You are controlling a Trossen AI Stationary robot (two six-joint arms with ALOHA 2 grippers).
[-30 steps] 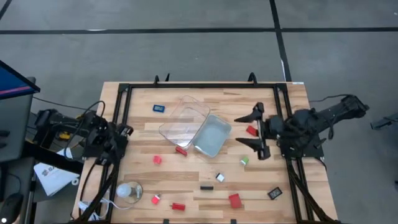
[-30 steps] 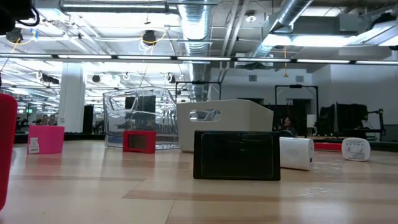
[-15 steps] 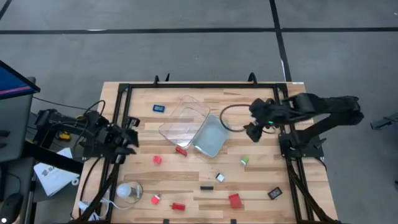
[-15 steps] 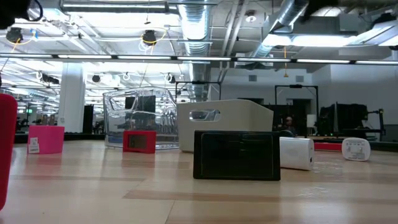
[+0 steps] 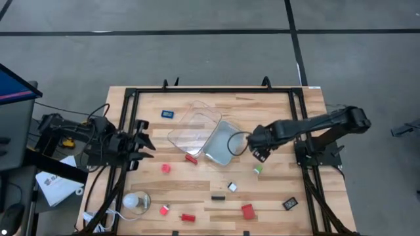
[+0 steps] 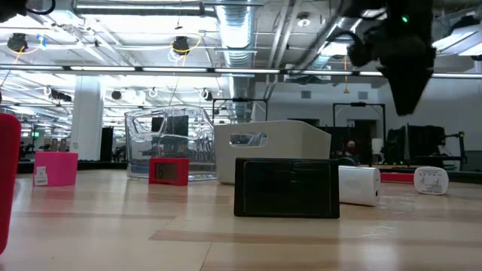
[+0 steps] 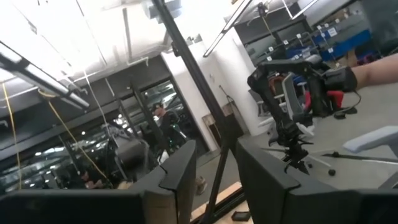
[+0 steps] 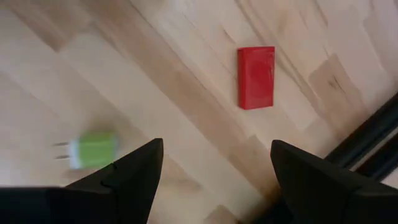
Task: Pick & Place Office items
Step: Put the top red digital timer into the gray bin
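The office items lie scattered on the wooden table point(image 5: 275, 105). My right gripper point(image 5: 258, 152) points down, open, above the table beside the frosted tray point(image 5: 223, 144). Its wrist view shows a red block point(image 8: 255, 76) and a green piece point(image 8: 93, 149) on the wood below, neither between the fingers. From above, the green piece point(image 5: 258, 169) lies just toward the near edge from the gripper. In the low view the gripper point(image 6: 407, 90) hangs well above the table. My left gripper point(image 5: 146, 145) waits at the left edge, tipped upward, with a narrow gap between its fingers point(image 7: 216, 155) and nothing in it.
A clear tray point(image 5: 193, 124) leans against the frosted one. Around them lie a blue piece point(image 5: 167, 114), red pieces point(image 5: 191, 158) point(image 5: 166, 168) point(image 5: 247, 211) and black pieces point(image 5: 218, 196) point(image 5: 289, 204). A round whitish object with a cord point(image 5: 136, 200) sits near left. A black frame point(image 5: 210, 90) borders the table.
My right gripper has swung from pointing level toward the table's left to pointing down. It has sunk toward the table and moved toward the near edge, next to the frosted tray, staying open. My left gripper has tipped upward at the left edge.
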